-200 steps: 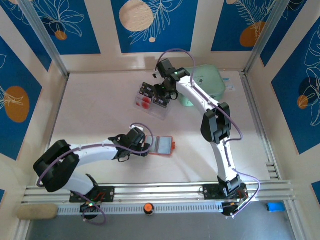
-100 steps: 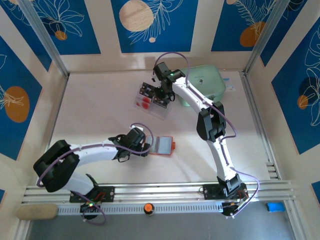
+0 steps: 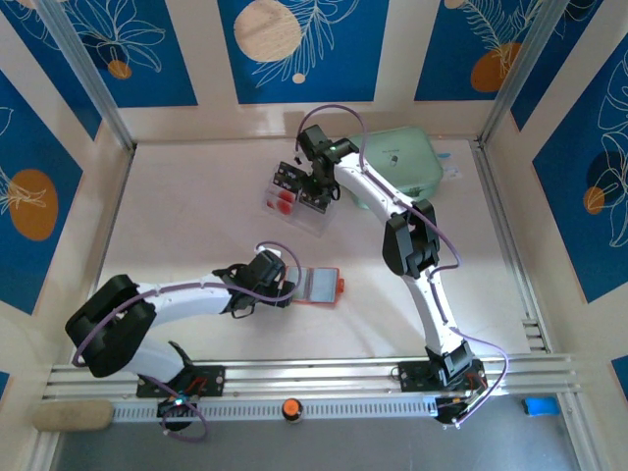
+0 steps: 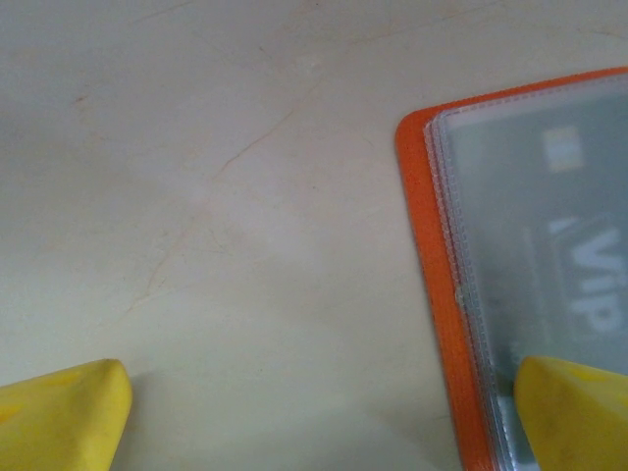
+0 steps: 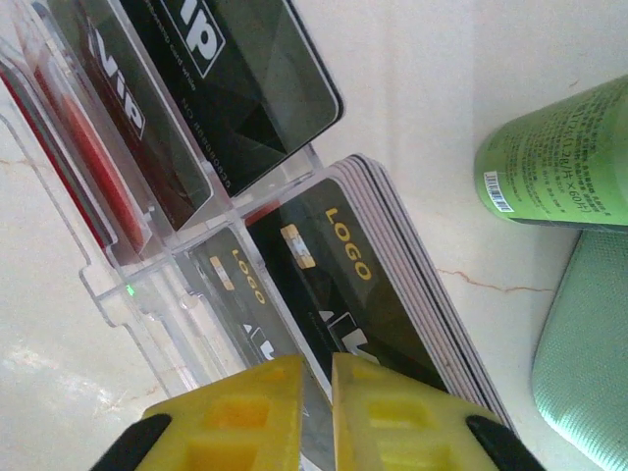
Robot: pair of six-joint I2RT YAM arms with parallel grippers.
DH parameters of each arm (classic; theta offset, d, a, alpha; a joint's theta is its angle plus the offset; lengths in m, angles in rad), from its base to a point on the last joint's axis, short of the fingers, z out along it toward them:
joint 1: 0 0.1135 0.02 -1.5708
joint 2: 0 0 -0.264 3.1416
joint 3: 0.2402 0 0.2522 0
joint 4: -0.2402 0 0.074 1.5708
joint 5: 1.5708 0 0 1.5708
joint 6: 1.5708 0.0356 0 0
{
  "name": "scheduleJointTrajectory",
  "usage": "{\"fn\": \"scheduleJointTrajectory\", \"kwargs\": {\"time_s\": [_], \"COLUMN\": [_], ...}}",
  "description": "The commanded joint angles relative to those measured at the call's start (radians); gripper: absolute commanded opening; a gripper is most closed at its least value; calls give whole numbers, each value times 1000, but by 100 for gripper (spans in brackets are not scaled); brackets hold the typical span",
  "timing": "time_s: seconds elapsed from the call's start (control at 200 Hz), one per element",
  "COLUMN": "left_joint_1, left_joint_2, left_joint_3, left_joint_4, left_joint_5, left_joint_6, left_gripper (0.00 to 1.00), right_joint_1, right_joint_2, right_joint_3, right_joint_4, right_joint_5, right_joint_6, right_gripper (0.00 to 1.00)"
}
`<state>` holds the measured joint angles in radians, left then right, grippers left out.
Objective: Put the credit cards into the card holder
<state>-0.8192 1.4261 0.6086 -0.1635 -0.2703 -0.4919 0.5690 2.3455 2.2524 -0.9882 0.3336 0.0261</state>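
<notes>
Glossy black plastic credit cards leaning stacked in clear acrylic tray, right gripper yellow fingers almost touching over them, grasp unclear, left gripper spread wide, holding nothing, straddling edge of flat orange-red card holder on smooth cream table

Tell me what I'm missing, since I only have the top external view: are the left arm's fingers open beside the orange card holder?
Observer: Yes. The left fingers are spread wide, and one overlaps the card holder.
Operator: Anything in its pocket?
Observer: A grey VIP card sits behind the clear plastic.
Operator: And the right arm?
Observer: The right fingers are almost together over a stack of credit cards printed "LOGO", standing in a clear tray. I can't tell whether one is pinched.
</notes>
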Motion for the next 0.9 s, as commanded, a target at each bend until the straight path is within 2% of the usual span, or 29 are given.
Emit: {"fn": "scheduleJointTrajectory", "kwargs": {"time_s": [0.0, 0.11, 0.48, 0.67, 0.895], "left_joint_1": [9, 9, 9, 8, 9], "left_joint_2": [-14, -16, -30, -32, -35], "left_joint_3": [-14, -15, -22, -21, -18], "left_joint_4": [-1, -1, -5, -7, -9], "left_joint_5": [-12, -12, -17, -17, -18], "left_joint_6": [-4, -2, -2, -1, -1], "left_gripper": [100, 100, 100, 100, 100], "right_joint_1": [11, 12, 22, 23, 23], "right_joint_2": [-13, -43, -109, -87, -59], "right_joint_3": [-15, -50, -102, -91, -61], "right_joint_4": [-29, -12, 0, -3, -12], "right_joint_5": [-25, -36, -64, -50, -31], "right_joint_6": [-12, -23, -55, -60, -62], "right_gripper": [6, 0, 0, 11, 19]}}
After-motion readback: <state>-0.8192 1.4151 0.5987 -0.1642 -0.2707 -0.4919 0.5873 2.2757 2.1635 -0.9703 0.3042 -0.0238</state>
